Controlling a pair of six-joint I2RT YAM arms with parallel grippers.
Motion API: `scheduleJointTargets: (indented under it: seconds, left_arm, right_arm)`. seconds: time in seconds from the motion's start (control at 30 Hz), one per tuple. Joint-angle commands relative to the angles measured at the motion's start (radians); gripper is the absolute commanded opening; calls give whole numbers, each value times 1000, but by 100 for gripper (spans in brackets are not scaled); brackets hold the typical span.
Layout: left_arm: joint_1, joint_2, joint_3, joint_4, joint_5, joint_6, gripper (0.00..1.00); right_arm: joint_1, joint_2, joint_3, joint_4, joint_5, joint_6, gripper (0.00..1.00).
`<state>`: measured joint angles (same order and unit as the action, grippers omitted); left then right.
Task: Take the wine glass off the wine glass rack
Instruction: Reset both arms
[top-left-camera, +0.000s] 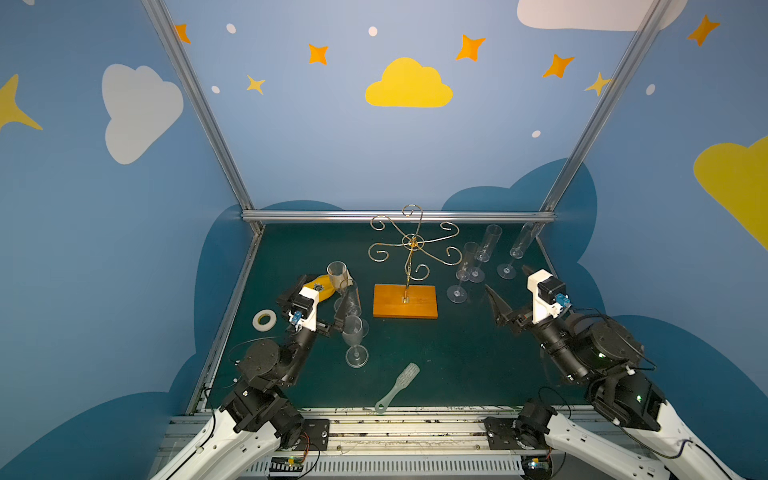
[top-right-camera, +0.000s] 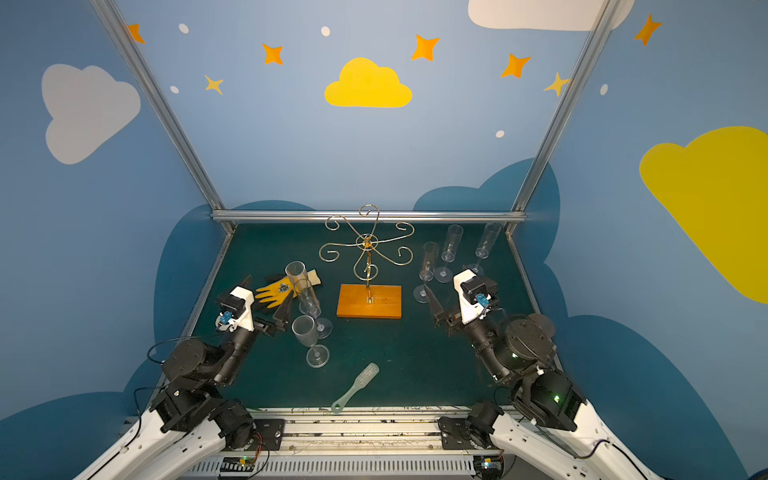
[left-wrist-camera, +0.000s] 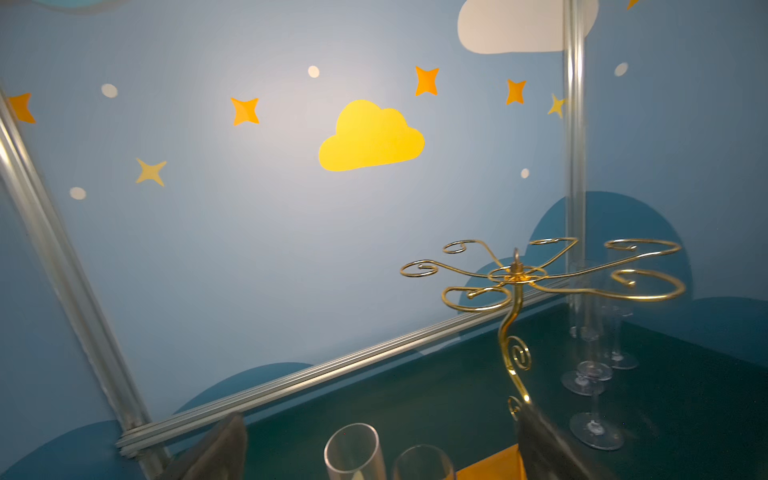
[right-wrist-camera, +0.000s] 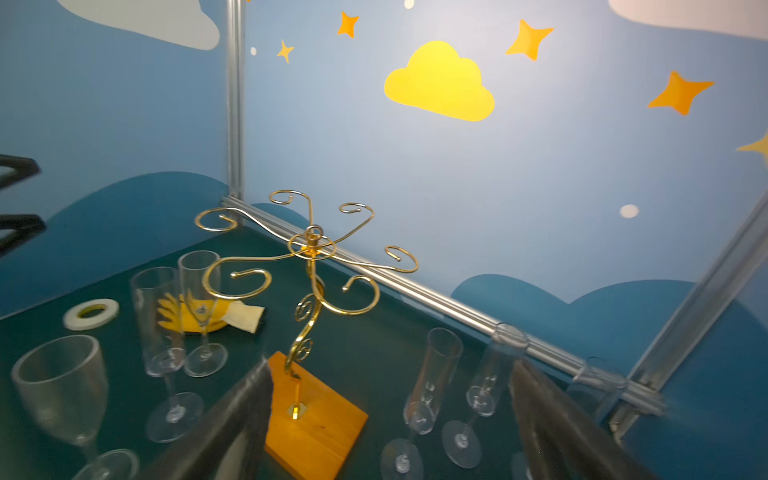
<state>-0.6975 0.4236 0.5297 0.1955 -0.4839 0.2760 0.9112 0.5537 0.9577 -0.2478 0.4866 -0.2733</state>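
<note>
The gold wire wine glass rack (top-left-camera: 411, 241) (top-right-camera: 368, 243) (left-wrist-camera: 517, 274) (right-wrist-camera: 311, 245) stands on its orange wooden base (top-left-camera: 405, 301) mid-table, and nothing hangs from its curled arms. Left of it a wide wine glass (top-left-camera: 355, 332) (right-wrist-camera: 62, 386) and two flutes (top-left-camera: 351, 297) stand upright on the green mat. Three more flutes (top-left-camera: 467, 266) (right-wrist-camera: 432, 374) stand to its right. My left gripper (top-left-camera: 322, 293) (left-wrist-camera: 380, 446) is open beside the left glasses, holding nothing. My right gripper (top-left-camera: 510, 282) (right-wrist-camera: 390, 411) is open just in front of the right flutes, also holding nothing.
A yellow glove (top-left-camera: 322, 286) lies behind the left glasses and a white tape roll (top-left-camera: 264, 320) sits near the left edge. A translucent brush (top-left-camera: 399, 388) lies near the front. An aluminium rail (top-left-camera: 399, 216) bounds the back, close behind the rack.
</note>
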Motion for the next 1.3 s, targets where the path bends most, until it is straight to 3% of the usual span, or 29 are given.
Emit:
scheduleJointTargets:
  seconds: [0.0,0.23,0.53,0.67,0.77,0.93,1.03,1.13,1.27]
  left_arm:
    - [38,-15,16,46,-94,108,99]
    - [197,-54,-46,92,-87,98,99]
    - [593,62,-152,73,98,-298,99]
    - [710,169,-184,56,120,-449,99]
    - [738,276,-206,84,180,-504,99]
    - [738,470,-284,245,187,-572,99]
    - [737,617,-279,318,218,-479,99]
    - [739,727,-214,286,200,-444,99]
    - [738,879,-205,519,258,-387,99]
  right_arm:
    - [-9,7,29,47,118,-169,90]
    - [-125,6,-46,73,130,-189,91]
    - [-509,20,-189,69,-95,50,92]
    - [-708,74,-275,83,-295,188,92]
    - [-818,125,-392,166,-428,273,92]
    - [-857,215,-566,386,-432,313,92]
    - [-857,290,-603,448,-471,265,92]
    - [-860,413,-596,460,-414,268,92]
    - [-866,599,-528,529,-457,289,92]
